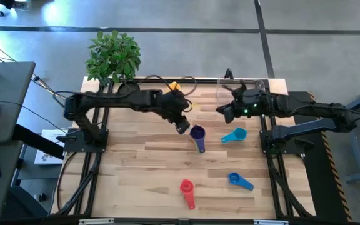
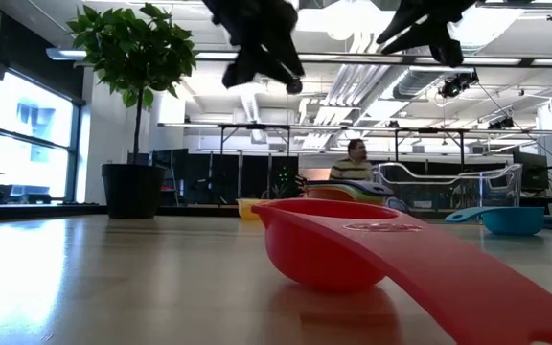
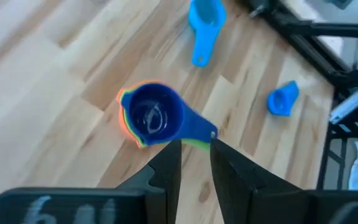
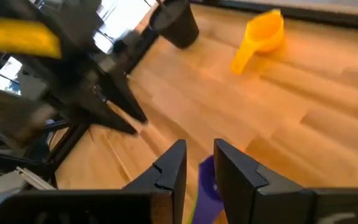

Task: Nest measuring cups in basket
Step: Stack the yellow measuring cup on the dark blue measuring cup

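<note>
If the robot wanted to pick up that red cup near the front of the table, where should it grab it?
Probably by the handle. The red cup sits upright, alone on bare wood, its long flat handle stretching toward the table's front edge. The bowl is round and likely too wide for a narrow grip, so coming straight down and pinching the handle across its width looks easiest. The left gripper hangs nearer.

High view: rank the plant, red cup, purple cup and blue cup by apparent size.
1. plant, clearly largest.
2. red cup and purple cup: about alike, not ranked.
3. blue cup, slightly smaller, though the margin is thin.
</note>
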